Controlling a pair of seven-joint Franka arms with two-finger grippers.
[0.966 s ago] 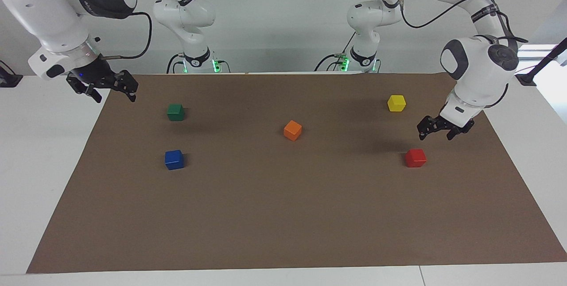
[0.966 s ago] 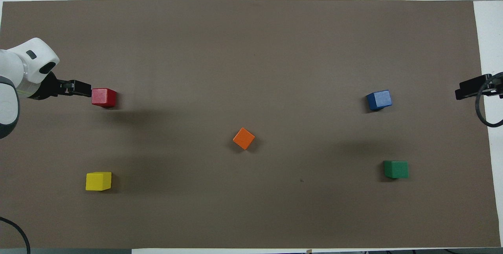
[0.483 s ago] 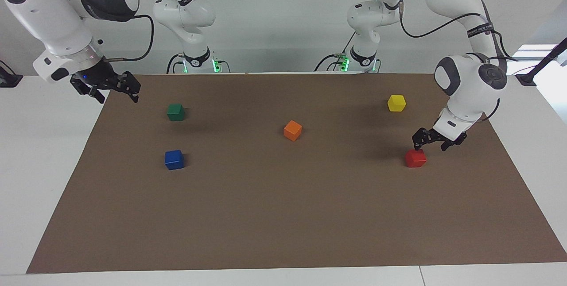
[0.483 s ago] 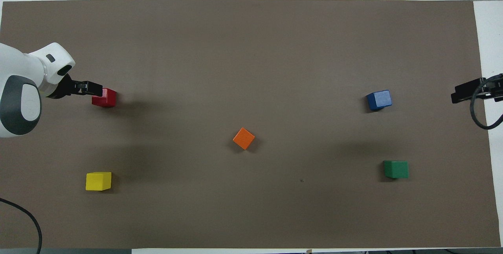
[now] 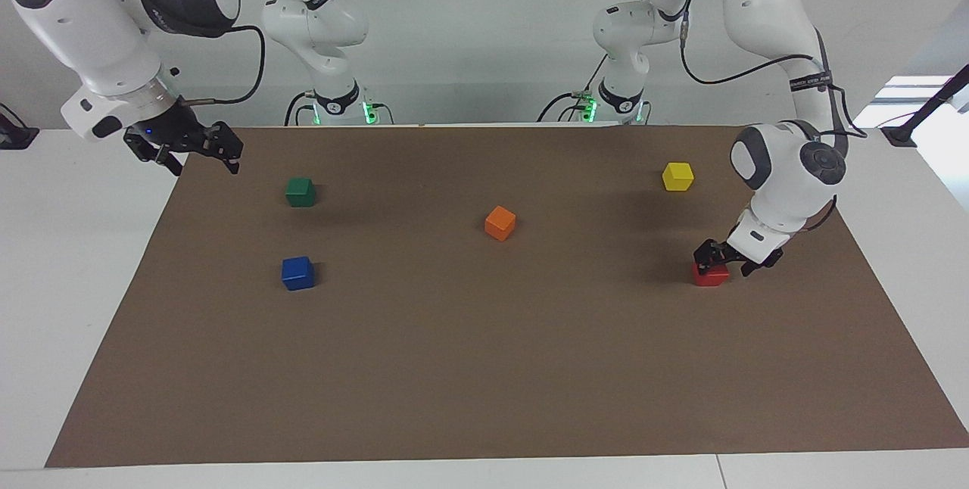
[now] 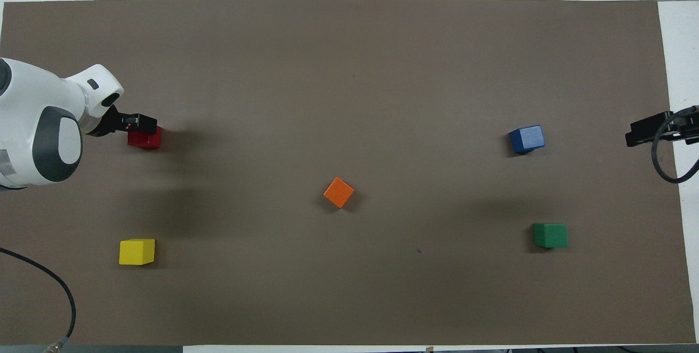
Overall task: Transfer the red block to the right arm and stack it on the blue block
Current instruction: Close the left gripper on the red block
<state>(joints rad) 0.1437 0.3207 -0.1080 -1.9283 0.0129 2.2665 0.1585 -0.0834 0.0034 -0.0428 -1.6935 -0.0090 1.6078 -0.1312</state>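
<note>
Your right gripper (image 5: pixel 194 151) hangs over the mat's (image 5: pixel 484 368) edge at the right arm's end, waiting, its fingers spread apart and holding nothing. Next along, the green block (image 5: pixel 300 191) sits nearer the robots and the blue block (image 5: pixel 297 273) farther from them; the blue one is your stacking target and stands apart from everything. The orange block (image 5: pixel 500 222) lies mid-mat, turned at an angle. The yellow block (image 5: pixel 677 175) sits toward the left arm's end, nearer the robots than the red block (image 5: pixel 711 275). The red block rests flat on the mat, and your left gripper (image 5: pixel 721 260) is down at it, fingers spread to either side of its top; they have not closed onto it, and the block is not lifted. Judged by its look, the block is a light, rigid cube with smooth painted faces, unlikely to deform but liable to slip or twist under an off-centre pinch. Take it on two opposing flat sides, low enough to leave its upper part free for the right gripper at the handover.
</note>
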